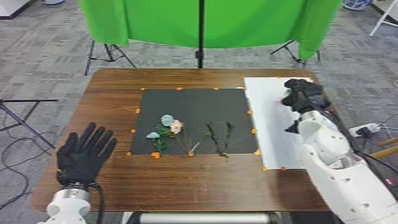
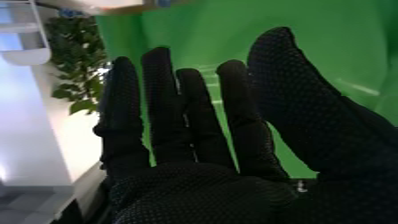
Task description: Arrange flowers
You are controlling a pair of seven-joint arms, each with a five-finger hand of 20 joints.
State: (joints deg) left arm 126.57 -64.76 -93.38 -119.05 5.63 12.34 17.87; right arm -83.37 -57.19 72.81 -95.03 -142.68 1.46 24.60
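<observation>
Black-gloved, the right robot hand [image 1: 305,96] was partly open, there by the white sheet [image 1: 275,145]! The left robot hand [image 1: 82,156] was partly open too, while flowers [image 1: 176,126] lay on the table's [image 1: 195,192] dark mat [image 1: 195,102].

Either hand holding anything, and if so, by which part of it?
Nothing held. Right hand partly open and empty; left hand partly open too.

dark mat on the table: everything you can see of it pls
The dark mat is matte, rectangular and flat on the brown table, left of the white sheet. Orange marks dot its border. Pale-blue flowers, a pink flower and stems lie on its near part. No hand touches it.
</observation>
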